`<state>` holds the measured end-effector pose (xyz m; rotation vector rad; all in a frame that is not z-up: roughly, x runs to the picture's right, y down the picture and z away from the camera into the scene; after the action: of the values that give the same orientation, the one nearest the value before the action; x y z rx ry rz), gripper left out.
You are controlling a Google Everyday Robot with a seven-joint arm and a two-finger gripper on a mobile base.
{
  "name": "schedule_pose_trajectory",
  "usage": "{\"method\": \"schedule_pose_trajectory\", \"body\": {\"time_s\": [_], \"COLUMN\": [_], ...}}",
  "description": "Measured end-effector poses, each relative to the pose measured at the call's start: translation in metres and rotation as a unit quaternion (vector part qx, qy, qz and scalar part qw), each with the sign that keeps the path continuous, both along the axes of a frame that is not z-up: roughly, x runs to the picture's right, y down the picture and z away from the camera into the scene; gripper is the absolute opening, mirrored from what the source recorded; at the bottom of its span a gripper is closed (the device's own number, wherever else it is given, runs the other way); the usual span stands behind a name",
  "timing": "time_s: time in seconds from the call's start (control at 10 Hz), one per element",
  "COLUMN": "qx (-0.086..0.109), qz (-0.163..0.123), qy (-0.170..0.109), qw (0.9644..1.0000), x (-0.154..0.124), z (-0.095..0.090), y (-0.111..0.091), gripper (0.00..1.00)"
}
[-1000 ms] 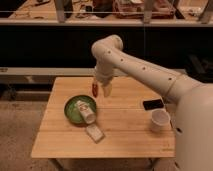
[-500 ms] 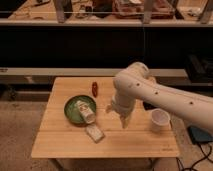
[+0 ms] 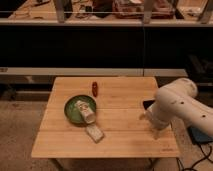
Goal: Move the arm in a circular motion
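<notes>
The arm (image 3: pixel 181 104) is thick, rounded, cream-white with small dark dots, bent over the right edge of the counter (image 3: pixel 120 145). Its pincer (image 3: pixel 156 131) points down; apart or together, I cannot tell.

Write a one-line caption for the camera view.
Cream-white arm bent over the right side of the wooden table, gripper pointing down near the front-right corner; green bowl sits at left.
</notes>
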<state>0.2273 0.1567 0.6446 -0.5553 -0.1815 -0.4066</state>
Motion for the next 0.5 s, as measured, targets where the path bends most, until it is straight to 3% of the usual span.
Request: {"method": "schedule_pose_trajectory", "body": {"time_s": [0.1, 0.2, 0.4, 0.5], "qx": [0.027, 0.056, 0.092, 0.104], "qz": [0.039, 0.079, 0.126, 0.148], "qy": [0.041, 0.078, 0.122, 0.140], "qw": [0.9980, 0.9923, 0.9802, 0.9736], "x": [0.042, 0.078, 0.114, 0.114], "z": [0.007, 0.018, 0.040, 0.063], "y": [-0.025, -0.059, -0.118, -0.158], "gripper": [0.65, 0.65, 0.65, 0.65]}}
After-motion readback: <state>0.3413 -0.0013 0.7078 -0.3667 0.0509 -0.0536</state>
